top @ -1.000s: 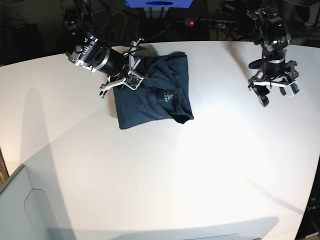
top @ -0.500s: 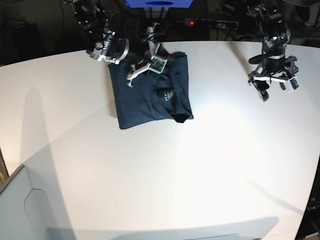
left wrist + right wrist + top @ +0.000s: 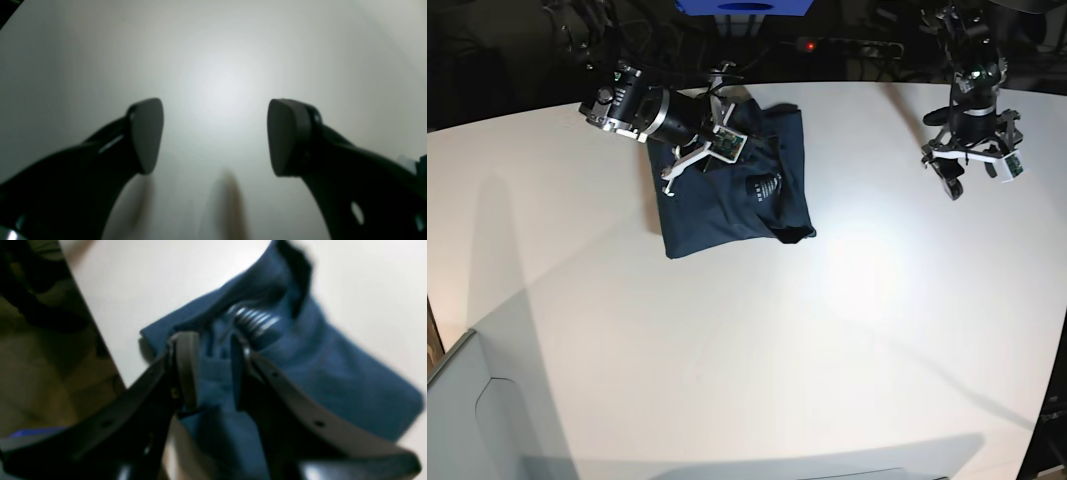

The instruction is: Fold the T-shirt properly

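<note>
Right wrist view shows the right fingers narrowly parted over the T-shirt, whether gripping it I cannot tell; left fingers open above the bench.

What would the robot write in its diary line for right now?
right gripper: part-closed over T-shirt, grip unclear | left gripper: open, empty, above bare table | shirt: partly folded
</note>
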Robot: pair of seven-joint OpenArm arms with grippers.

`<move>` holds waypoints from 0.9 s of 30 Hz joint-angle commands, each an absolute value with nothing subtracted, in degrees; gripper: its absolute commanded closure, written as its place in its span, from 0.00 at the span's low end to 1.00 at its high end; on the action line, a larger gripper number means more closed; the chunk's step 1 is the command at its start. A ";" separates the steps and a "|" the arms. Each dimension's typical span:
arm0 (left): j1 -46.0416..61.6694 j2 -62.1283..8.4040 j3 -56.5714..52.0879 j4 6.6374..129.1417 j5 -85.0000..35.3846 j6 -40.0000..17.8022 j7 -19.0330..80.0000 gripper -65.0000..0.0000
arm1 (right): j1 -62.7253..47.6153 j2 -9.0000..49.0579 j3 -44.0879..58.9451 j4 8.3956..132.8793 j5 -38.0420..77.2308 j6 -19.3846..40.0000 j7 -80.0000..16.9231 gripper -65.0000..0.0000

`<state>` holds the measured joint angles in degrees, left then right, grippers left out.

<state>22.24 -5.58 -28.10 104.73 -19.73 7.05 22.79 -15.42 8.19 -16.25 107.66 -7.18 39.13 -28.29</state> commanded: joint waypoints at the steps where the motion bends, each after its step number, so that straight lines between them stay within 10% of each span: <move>1: 22.29 -6.11 -28.35 105.98 -19.91 6.99 21.49 0.28 | -15.25 8.04 -16.75 106.95 -6.46 40.00 -26.86 0.79; 13: 22.20 -6.11 -28.26 105.89 -19.91 6.99 21.49 0.28 | -20.26 8.13 -18.59 110.55 -6.55 40.00 -27.30 0.75; 22: 21.93 -6.11 -28.18 105.63 -19.91 6.99 21.49 0.28 | -21.05 8.04 -18.77 110.90 -6.20 37.93 -26.86 0.25; 27: 22.02 -6.11 -28.09 105.54 -19.91 6.99 21.49 0.28 | -20.35 5.14 -18.51 108.79 -6.55 37.85 -26.86 0.24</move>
